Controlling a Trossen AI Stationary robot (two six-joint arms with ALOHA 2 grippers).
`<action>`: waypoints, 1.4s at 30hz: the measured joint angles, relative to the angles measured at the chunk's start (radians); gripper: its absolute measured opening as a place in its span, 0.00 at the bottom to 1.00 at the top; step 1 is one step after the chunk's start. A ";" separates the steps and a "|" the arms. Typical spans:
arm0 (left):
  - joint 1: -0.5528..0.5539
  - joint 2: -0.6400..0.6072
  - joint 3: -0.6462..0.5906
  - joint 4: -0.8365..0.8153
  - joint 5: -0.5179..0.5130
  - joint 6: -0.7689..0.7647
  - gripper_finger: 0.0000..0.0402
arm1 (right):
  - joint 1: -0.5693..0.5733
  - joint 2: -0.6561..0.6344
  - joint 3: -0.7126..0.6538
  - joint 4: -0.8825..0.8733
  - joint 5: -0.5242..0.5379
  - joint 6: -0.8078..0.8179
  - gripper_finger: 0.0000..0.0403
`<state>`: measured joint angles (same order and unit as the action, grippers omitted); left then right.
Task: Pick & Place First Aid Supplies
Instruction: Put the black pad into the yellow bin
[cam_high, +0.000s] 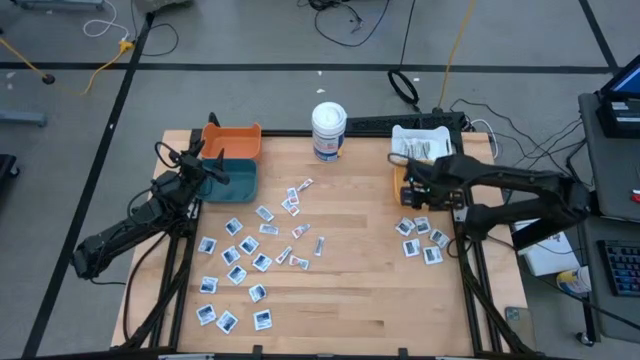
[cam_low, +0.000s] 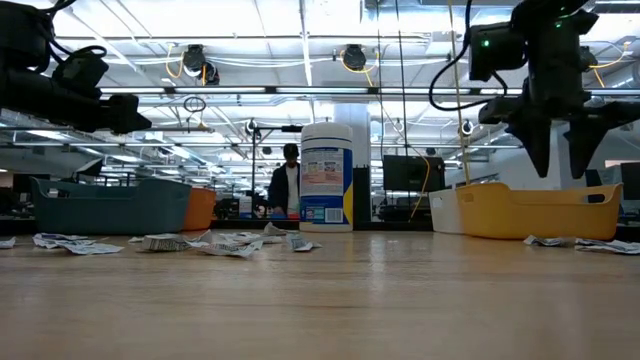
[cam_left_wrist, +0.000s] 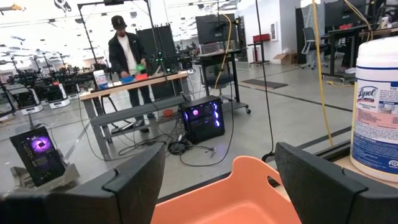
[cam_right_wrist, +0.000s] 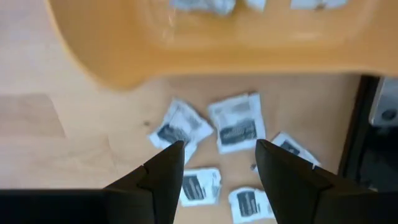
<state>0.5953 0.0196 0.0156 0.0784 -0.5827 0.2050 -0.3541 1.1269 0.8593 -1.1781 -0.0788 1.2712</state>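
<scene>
The first aid supplies are small flat white-and-blue packets lying flat on the wooden table. One large scatter (cam_high: 262, 238) covers the left half, and a smaller group (cam_high: 422, 236) lies near the right edge. My right gripper (cam_high: 408, 190) hangs open, fingers pointing down, in the air beside the yellow bin (cam_high: 399, 180). In the right wrist view it (cam_right_wrist: 219, 147) is above a few packets (cam_right_wrist: 236, 127), with more packets inside the yellow bin (cam_right_wrist: 205, 43). My left gripper (cam_high: 215, 165) is open and raised by the teal bin (cam_high: 230, 180), looking across the orange bin (cam_left_wrist: 236, 199).
A tall white tub (cam_high: 328, 130) with a blue label stands at the far edge, between the orange bin (cam_high: 233, 140) and a white bin (cam_high: 420, 143). A bare stretch of wood lies between the two packet groups. A person stands in the room beyond the table.
</scene>
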 joint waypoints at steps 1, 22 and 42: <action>0.000 0.000 0.000 0.000 0.000 0.000 0.77 | 0.034 0.006 0.000 0.001 0.000 0.020 0.48; 0.000 0.000 0.000 0.000 0.000 0.000 0.77 | 0.493 0.103 0.000 0.084 0.004 0.316 0.47; 0.000 0.000 0.000 0.000 0.000 0.000 0.77 | 0.511 0.265 -0.156 0.420 -0.004 0.263 0.42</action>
<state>0.5950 0.0193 0.0155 0.0784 -0.5831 0.2050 0.1574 1.3920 0.7036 -0.7583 -0.0831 1.5340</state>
